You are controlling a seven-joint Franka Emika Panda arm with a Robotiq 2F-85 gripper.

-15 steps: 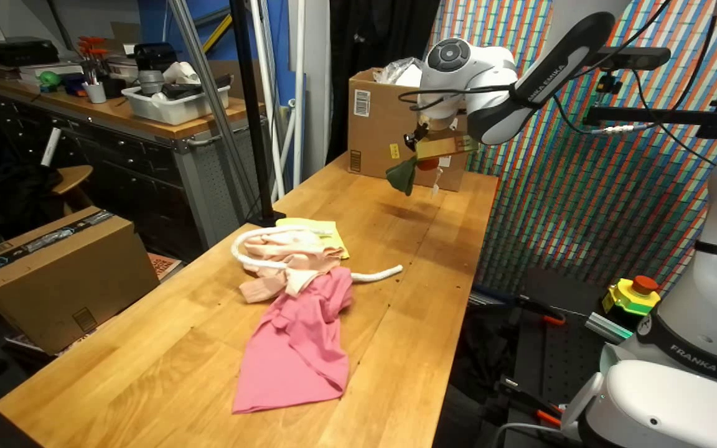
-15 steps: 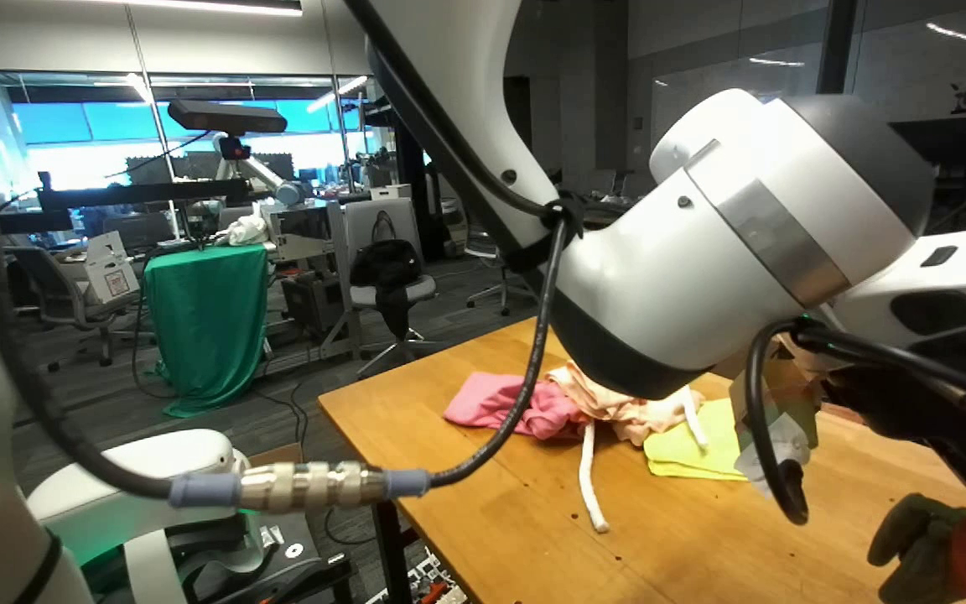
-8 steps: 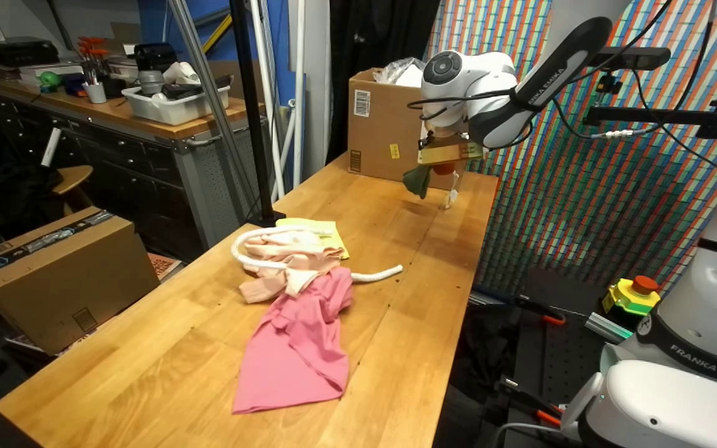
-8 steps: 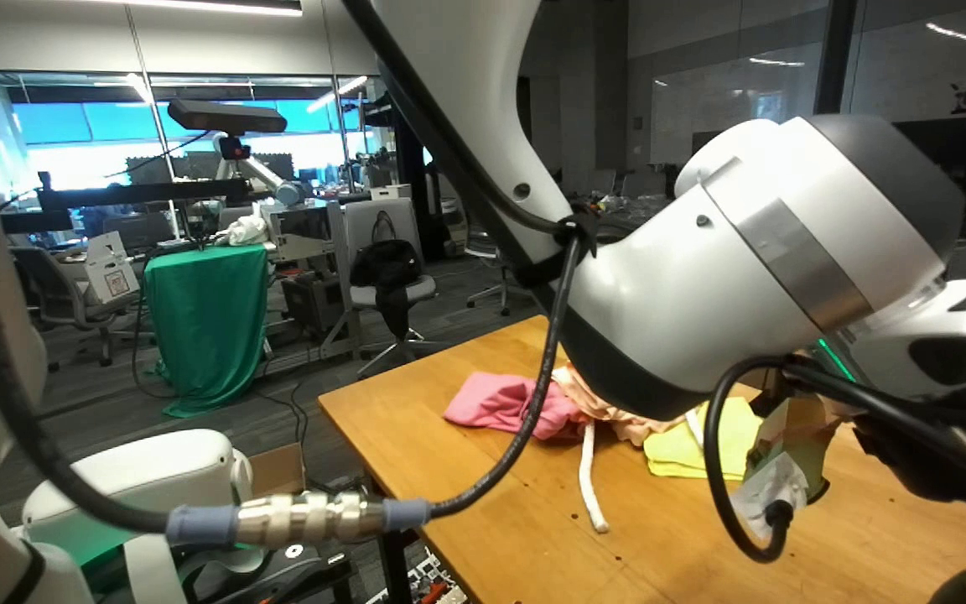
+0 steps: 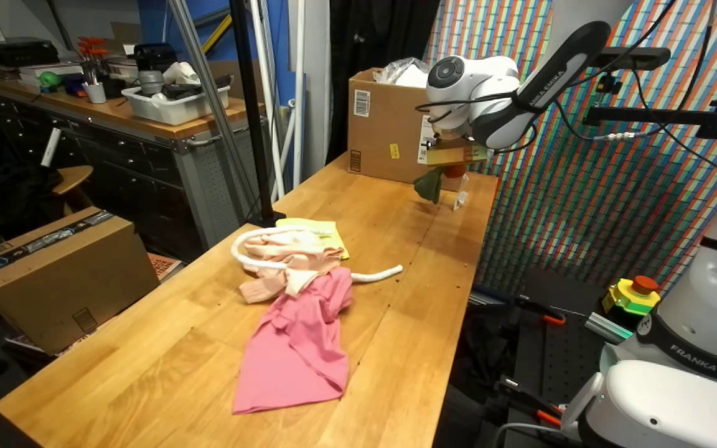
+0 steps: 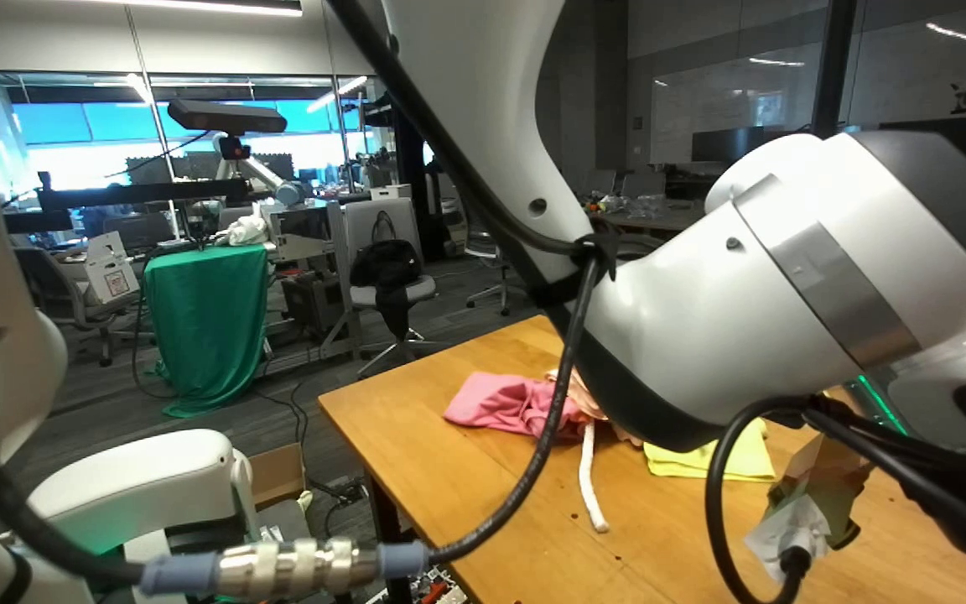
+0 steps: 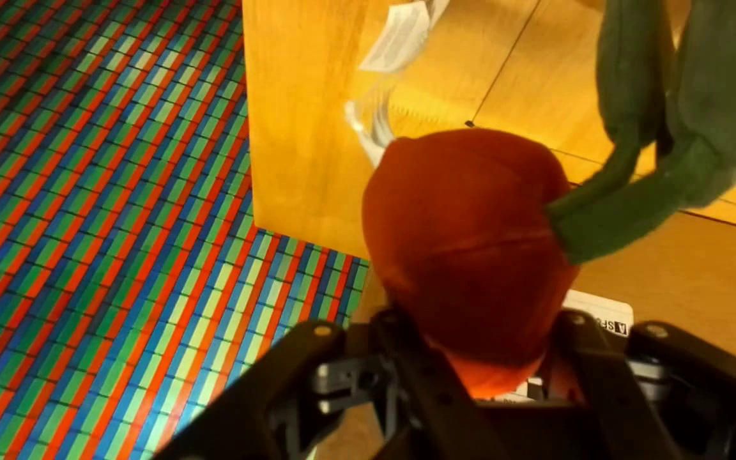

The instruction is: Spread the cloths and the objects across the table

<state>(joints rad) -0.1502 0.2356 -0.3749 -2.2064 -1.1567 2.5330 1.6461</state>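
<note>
A red plush toy (image 7: 470, 211) with green leaves (image 7: 649, 191) and a white tag (image 7: 397, 38) sits between my gripper's fingers. My gripper (image 7: 482, 319) is opening to release it. In an exterior view the red toy (image 5: 455, 171) hangs above the far end of the table, leaves down. On the table, a pink cloth (image 5: 296, 354), a crumpled peach cloth (image 5: 290, 246) and a folded yellow cloth (image 5: 335, 239) lie bunched and overlapping. A white rope (image 5: 377, 274) lies across the peach cloth. The arm partly hides the peach cloth in an exterior view (image 6: 577, 394).
A large cardboard box (image 5: 383, 127) stands at the table's far end, close behind the gripper. A black pole (image 5: 253, 124) rises at the table's edge beside the yellow cloth. A black cable (image 6: 525, 470) hangs from the arm. The wooden table (image 5: 165, 367) extends past the pink cloth.
In an exterior view the arm and the held toy have moved right and lower, nearer the table. The toy was gripped before and is now being released. The cloths and rope have not moved.
</note>
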